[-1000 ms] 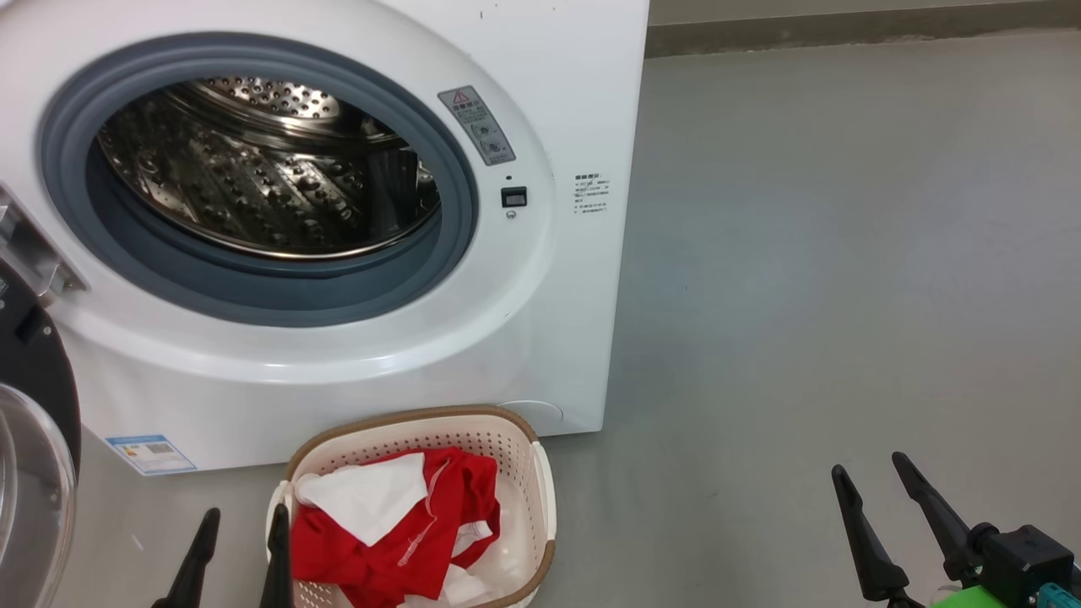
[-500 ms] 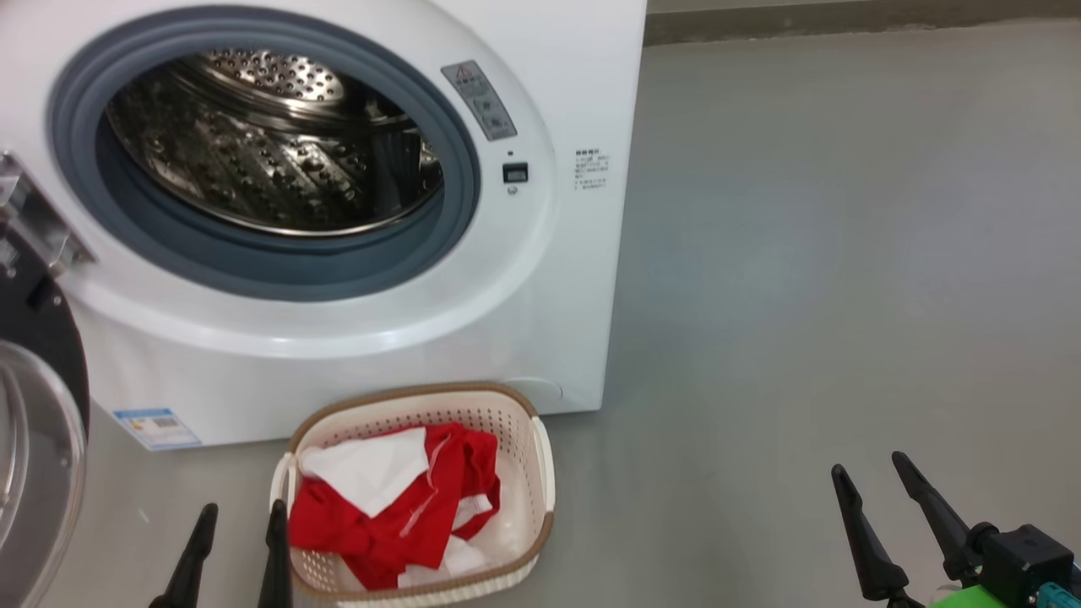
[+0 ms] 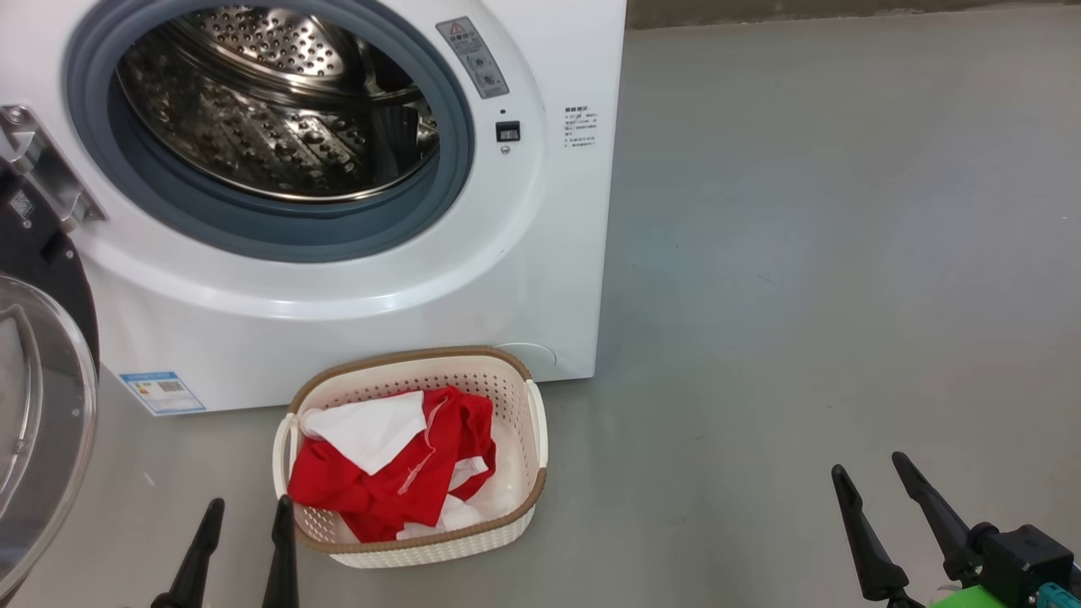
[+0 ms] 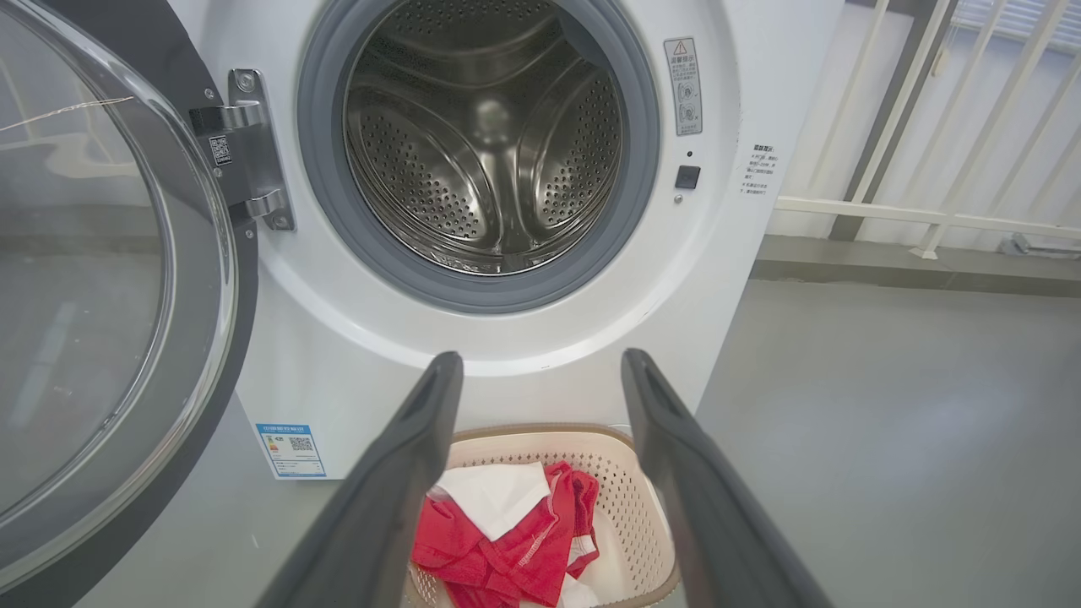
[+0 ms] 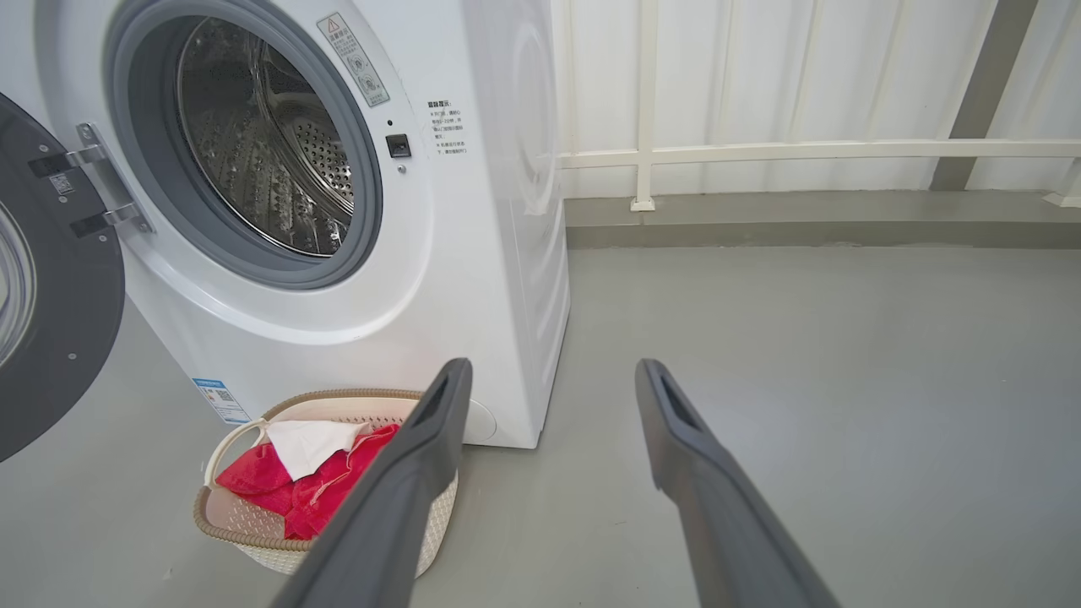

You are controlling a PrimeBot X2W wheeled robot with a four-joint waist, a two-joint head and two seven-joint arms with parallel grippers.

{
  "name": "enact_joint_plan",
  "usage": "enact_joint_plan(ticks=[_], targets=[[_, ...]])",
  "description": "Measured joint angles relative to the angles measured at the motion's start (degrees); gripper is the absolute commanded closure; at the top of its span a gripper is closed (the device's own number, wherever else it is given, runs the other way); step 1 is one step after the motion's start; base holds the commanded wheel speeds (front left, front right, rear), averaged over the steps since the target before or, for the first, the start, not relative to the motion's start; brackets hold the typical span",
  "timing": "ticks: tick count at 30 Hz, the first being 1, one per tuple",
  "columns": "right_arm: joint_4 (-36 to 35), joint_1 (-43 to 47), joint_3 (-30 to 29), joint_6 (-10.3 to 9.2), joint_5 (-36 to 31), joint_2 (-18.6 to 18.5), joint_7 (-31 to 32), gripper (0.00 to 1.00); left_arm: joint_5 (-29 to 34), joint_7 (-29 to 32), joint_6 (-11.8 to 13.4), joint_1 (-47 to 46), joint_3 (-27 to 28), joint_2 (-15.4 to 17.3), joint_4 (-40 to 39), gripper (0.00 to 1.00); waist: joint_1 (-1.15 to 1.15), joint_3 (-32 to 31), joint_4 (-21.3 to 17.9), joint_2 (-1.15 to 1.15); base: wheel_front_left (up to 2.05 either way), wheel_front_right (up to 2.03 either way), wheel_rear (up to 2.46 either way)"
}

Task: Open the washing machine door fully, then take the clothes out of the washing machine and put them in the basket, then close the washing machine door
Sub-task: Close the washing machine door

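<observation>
Head view has the washing machine [image 3: 338, 321] at the upper left, and its door [image 4: 84, 279] is swung wide open on the hinge [image 3: 42, 169] at the left, glass bowl bulging out. The drum [image 3: 279, 127] is bare perforated steel all the way round. All the clothes [image 3: 380, 485] I can see, red with white panels, are heaped in the basket [image 3: 439, 549]. That sits on the grey floor [image 3: 802, 253] just in front of the washer, below the opening and toward its right corner. Held level high above the floor, the left gripper [image 3: 250, 502] just overlaps the basket's left end in head view, fingers spread apart and empty. Meanwhile the right gripper [image 3: 867, 463] is well off to the right over bare floor, fingers spread too, gripping nothing. Left wrist view looks past its own fingers at the basket and the drum mouth.
</observation>
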Motion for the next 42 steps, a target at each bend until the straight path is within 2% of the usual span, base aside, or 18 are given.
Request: enact_joint_plan(ticks=[14, 22, 31, 42], targets=[[0.0, 0.0, 0.0, 0.00, 0.0, 0.1, 0.0, 0.00, -0.1, 0.0, 0.0, 0.0, -0.3, 0.0, -0.4, 0.00, 0.00, 0.1, 0.2, 0.00, 0.00, 0.00, 0.00], [0.0, 0.0, 0.1, 0.00, -0.1, 0.0, 0.0, 0.00, -0.7, 0.0, 0.0, 0.0, -0.4, 0.0, 0.0, 0.00, 0.00, -0.2, 1.6, 0.00, 0.00, 0.00, 0.00], [0.2, 0.1, 0.8, 0.00, -0.1, -0.3, 0.0, 0.00, -1.8, 0.0, 0.0, 0.2, -0.9, 0.0, 0.4, 0.00, 0.00, -0.9, 5.5, 0.00, 0.00, 0.00, 0.00], [0.3, 0.2, 3.0, 0.00, -0.1, -1.2, 0.0, 0.00, -3.2, 0.0, 1.1, 1.4, -2.1, 0.0, 1.0, 0.00, 0.00, -1.7, 13.7, 0.00, 0.00, 0.00, 0.00]])
